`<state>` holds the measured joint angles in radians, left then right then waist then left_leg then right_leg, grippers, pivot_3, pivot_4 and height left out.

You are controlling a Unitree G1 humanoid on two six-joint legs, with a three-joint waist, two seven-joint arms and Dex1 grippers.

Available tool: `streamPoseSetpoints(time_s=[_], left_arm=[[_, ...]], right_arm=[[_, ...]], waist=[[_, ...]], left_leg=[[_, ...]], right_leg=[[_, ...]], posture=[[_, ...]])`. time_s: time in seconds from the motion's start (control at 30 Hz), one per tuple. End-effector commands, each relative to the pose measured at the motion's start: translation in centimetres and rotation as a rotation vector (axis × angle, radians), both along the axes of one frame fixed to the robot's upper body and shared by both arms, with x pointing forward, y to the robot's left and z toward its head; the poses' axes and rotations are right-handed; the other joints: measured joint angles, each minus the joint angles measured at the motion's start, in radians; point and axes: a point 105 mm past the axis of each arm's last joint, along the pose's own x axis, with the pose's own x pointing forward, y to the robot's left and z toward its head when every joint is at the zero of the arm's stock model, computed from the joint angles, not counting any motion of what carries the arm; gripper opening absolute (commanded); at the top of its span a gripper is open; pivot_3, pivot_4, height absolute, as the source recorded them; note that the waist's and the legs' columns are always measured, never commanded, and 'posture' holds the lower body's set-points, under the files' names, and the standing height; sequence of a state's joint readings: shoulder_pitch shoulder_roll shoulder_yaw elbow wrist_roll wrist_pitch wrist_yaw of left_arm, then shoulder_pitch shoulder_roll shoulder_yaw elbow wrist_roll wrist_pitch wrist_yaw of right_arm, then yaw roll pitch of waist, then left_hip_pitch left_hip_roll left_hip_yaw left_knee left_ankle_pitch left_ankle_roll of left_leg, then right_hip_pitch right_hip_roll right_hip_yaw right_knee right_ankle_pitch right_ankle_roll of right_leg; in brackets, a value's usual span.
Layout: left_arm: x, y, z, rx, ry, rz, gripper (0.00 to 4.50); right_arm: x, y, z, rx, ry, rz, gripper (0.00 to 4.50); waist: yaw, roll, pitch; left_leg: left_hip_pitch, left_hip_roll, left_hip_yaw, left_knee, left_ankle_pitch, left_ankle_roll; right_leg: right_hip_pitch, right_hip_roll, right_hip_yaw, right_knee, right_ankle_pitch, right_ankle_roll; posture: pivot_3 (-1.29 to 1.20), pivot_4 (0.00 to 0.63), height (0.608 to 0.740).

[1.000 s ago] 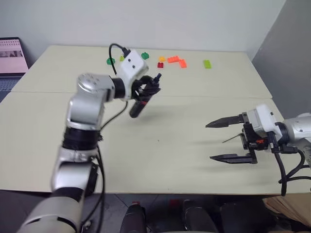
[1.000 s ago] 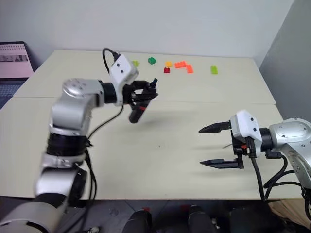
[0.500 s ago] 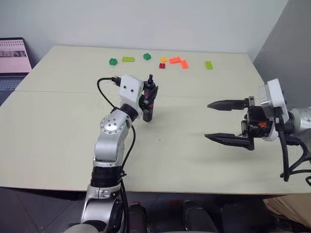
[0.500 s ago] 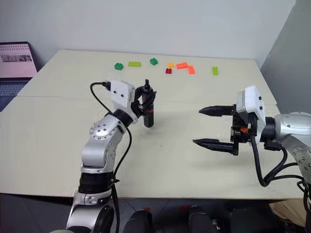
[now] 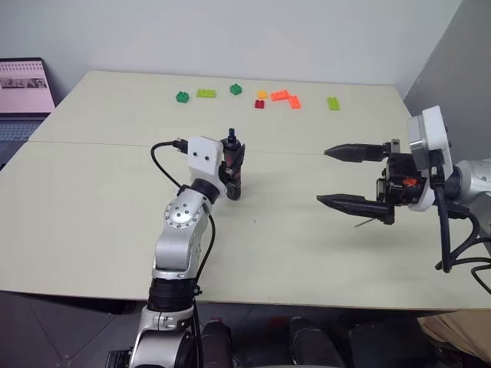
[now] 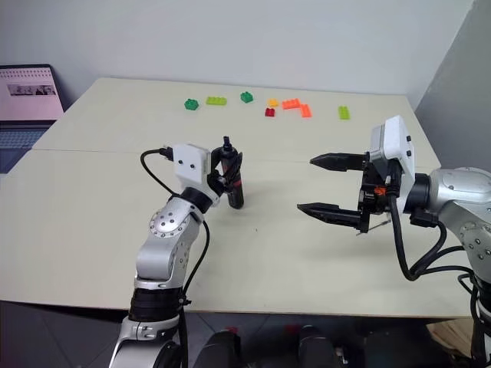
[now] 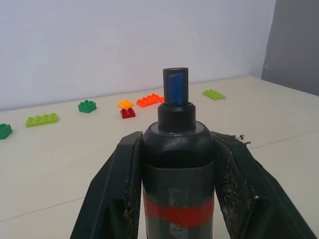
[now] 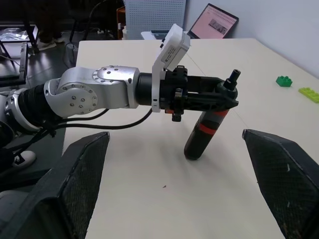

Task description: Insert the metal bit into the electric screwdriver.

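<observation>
Holding the slim black electric screwdriver (image 5: 232,170) with its red band upright, the left gripper (image 5: 230,165) is clamped on it. The right gripper (image 5: 351,176) is spread apart; the thin grey metal bit (image 5: 370,223) sticks out beside it. Line up slowly.

Colours you are looking at around the two grippers

You are seeing the electric screwdriver (image 7: 177,164) showing a black body with a red band lying between the left gripper's (image 7: 177,199) black fingers (image 7: 115,194), and a blue patch on its black tip beyond the fingertips. The right gripper's (image 5: 349,178) fingers are showing black too, with an orange spot at their base, under a white housing. The table (image 5: 92,207) under both is looking pale cream. Far beyond the fingertips, the bricks (image 5: 284,97) are showing green, lime, dark red, yellow and orange. The laptop screen (image 5: 27,77) is glowing pink and white.
</observation>
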<state>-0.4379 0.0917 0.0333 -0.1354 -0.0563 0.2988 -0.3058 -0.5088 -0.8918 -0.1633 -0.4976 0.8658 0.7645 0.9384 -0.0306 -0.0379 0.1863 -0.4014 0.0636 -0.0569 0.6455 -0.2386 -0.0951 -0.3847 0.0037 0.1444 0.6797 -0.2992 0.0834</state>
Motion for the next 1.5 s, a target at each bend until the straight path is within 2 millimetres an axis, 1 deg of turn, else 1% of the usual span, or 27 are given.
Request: streamPoseSetpoints(time_s=[0.03,0.1,0.17,0.23,0.3,0.37,0.53,0.63,0.73,0.83,1.0,1.1,1.27,1.33,1.37,1.47,1.5], left_arm=[[-0.9,-0.6,0.6,-0.02,-0.023,-0.019,1.65],[-1.1,-0.7,0.8,-0.022,-0.029,-0.015,1.65],[-1.4,-0.9,0.9,-0.016,-0.035,-0.02,1.65],[-1.6,-1.1,0.8,-0.01,-0.033,-0.027,1.65],[-1.7,-1.2,0.7,-0.006,-0.031,-0.029,1.65],[-1.7,-1.3,0.6,-0.001,-0.03,-0.031,1.65],[-1.9,-1.5,0.7,0.012,-0.038,-0.037,1.65],[-2.0,-1.4,0.7,0.019,-0.041,-0.036,1.65],[-2.1,-1.4,0.7,0.023,-0.043,-0.034,1.65],[-2.2,-1.2,0.7,0.027,-0.044,-0.027,1.65],[-2.2,-0.9,0.6,0.029,-0.043,-0.013,1.65],[-2.3,-0.8,0.6,0.029,-0.042,-0.006,1.65],[-2.3,-0.5,0.3,0.029,-0.032,0.007,1.65],[-2.2,-0.4,0.3,0.031,-0.03,0.01,1.65],[-2.2,-0.3,0.3,0.03,-0.028,0.011,1.65],[-2.0,-0.2,0.3,0.023,-0.022,0.018,1.65],[-2.0,-0.2,0.3,0.022,-0.021,0.019,1.65]], right_arm=[[-0.1,-0.3,0.3,-0.029,-0.031,-0.005,4.5],[0.5,-1.1,-0.2,-0.087,-0.04,-0.031,4.5],[1.4,-2.5,-1.1,-0.174,-0.034,-0.065,4.5],[2.2,-4.4,-3.2,-0.357,-0.024,-0.069,4.5],[2.9,-6.8,-5.9,-0.618,-0.043,-0.038,4.5],[3.6,-8.3,-7.6,-0.769,-0.035,-0.007,4.5],[5.7,-10.2,-10.6,-1.009,-0.047,0.101,4.5],[7.1,-10.6,-11.8,-1.094,-0.044,0.159,4.5],[8.2,-11.2,-12.4,-1.175,-0.039,0.199,4.5],[9.5,-12.2,-12.8,-1.285,-0.046,0.219,4.5],[10.3,-13.4,-13.2,-1.373,-0.042,0.233,4.5],[10.4,-13.3,-13.3,-1.364,-0.034,0.237,4.5],[10.6,-12.4,-13.9,-1.32,-0.022,0.242,4.5],[10.7,-12.3,-14.1,-1.321,-0.019,0.24,4.12],[10.7,-12.3,-14.1,-1.325,-0.018,0.236,4.03],[10.9,-12.3,-14.3,-1.326,-0.014,0.224,3.28],[10.9,-12.2,-14.3,-1.325,-0.014,0.221,3.1]], waist=[[0.0,0.0,0.0],[0.0,0.0,0.0],[0.0,0.0,0.0],[0.001,0.0,0.0],[0.001,0.0,0.0],[0.0,0.001,0.0],[-0.01,0.004,0.001],[-0.012,0.004,0.001],[-0.013,0.005,0.002],[-0.01,0.005,0.002],[-0.008,0.006,0.002],[-0.008,0.006,0.002],[-0.011,0.006,0.002],[-0.012,0.006,0.002],[-0.013,0.006,0.002],[-0.026,0.006,0.002],[-0.029,0.006,0.002]], left_leg=[[0.0,0.0,0.0,0.0,0.0,0.0],[0.0,0.0,0.0,0.0,0.0,0.0],[0.0,0.0,0.0,0.0,0.0,0.0],[0.0,0.0,0.001,0.0,0.0,0.0],[0.0,-0.001,0.002,0.0,0.0,0.0],[0.001,0.0,0.003,-0.001,0.0,0.0],[0.002,0.0,0.004,-0.001,0.0,0.0],[0.002,0.0,0.004,-0.001,0.0,0.0],[0.002,0.0,0.004,-0.001,0.0,0.0],[0.002,-0.001,0.005,-0.001,0.0,0.0],[0.002,-0.001,0.005,-0.001,0.0,0.0],[0.002,-0.001,0.005,-0.001,0.0,0.0],[0.003,-0.001,0.005,-0.001,0.0,0.0],[0.004,-0.001,0.005,-0.001,0.0,0.0],[0.004,-0.001,0.005,-0.001,0.0,0.0],[0.007,-0.001,0.005,-0.001,0.0,0.0],[0.007,-0.001,0.005,-0.001,0.0,0.0]], right_leg=[[0.0,0.0,0.0,0.0,0.0,0.0],[0.0,0.0,0.0,0.0,0.0,0.0],[0.0,0.0,0.0,0.0,0.0,0.0],[0.0,0.0,0.0,-0.001,0.0,0.0],[0.0,-0.001,0.0,-0.001,0.0,0.0],[0.0,-0.001,0.001,-0.002,0.0,0.001],[0.0,-0.001,0.002,-0.001,-0.001,0.001],[0.0,-0.001,0.003,-0.001,0.0,0.0],[0.0,-0.001,0.003,-0.002,0.0,0.0],[0.0,-0.002,0.003,-0.002,0.0,0.0],[0.0,-0.003,0.003,-0.002,0.0,0.0],[0.0,-0.003,0.003,-0.002,0.0,0.0],[0.0,-0.003,0.002,-0.001,0.0,-0.001],[0.001,-0.003,0.002,-0.001,0.0,-0.001],[0.002,-0.003,0.002,-0.001,0.0,-0.001],[0.006,-0.003,0.002,-0.001,0.0,0.0],[0.006,-0.003,0.002,-0.001,0.0,0.0]], posture=[[0.0,0.15,0.74],[0.0,0.15,0.74],[0.0,0.15,0.74],[0.0,0.15,0.74],[0.0,0.15,0.74],[0.0,0.15,0.74],[0.0,0.15,0.74],[0.0,0.15,0.74],[0.0,0.15,0.74],[0.0,0.15,0.74],[0.0,0.15,0.74],[0.0,0.15,0.74],[0.0,0.15,0.74],[0.0,0.15,0.74],[0.0,0.15,0.74],[0.0,0.15,0.74],[0.0,0.15,0.74]])
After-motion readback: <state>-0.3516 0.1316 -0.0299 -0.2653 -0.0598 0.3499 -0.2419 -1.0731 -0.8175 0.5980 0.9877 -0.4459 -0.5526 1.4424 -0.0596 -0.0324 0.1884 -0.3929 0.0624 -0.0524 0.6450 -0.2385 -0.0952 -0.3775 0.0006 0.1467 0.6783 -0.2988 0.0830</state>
